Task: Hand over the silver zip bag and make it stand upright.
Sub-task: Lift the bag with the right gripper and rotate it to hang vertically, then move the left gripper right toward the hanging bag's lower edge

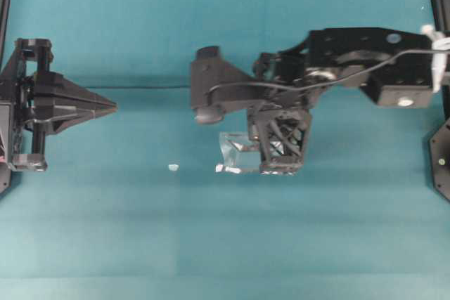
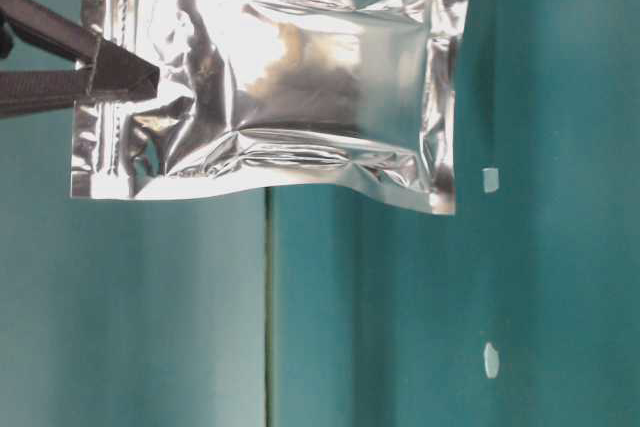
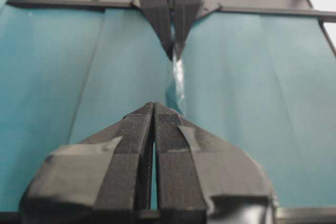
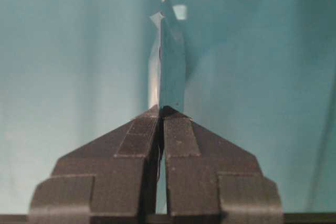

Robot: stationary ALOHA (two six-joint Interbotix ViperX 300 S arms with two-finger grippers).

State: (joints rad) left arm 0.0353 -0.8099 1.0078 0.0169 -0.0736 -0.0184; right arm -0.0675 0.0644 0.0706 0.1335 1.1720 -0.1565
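Teal tabletop (image 1: 140,244) lies under the right pincer (image 1: 280,166), clenched on the silver bag (image 2: 270,77) by one edge; left pincer (image 1: 112,107) clenched, holding nothing, well apart.

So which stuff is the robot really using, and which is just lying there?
Using:
- bag
- right hand, shut on the bag's edge
- left hand, shut, holds nothing

Just lying there:
- white bit on the cloth
- second white bit, seen from table level
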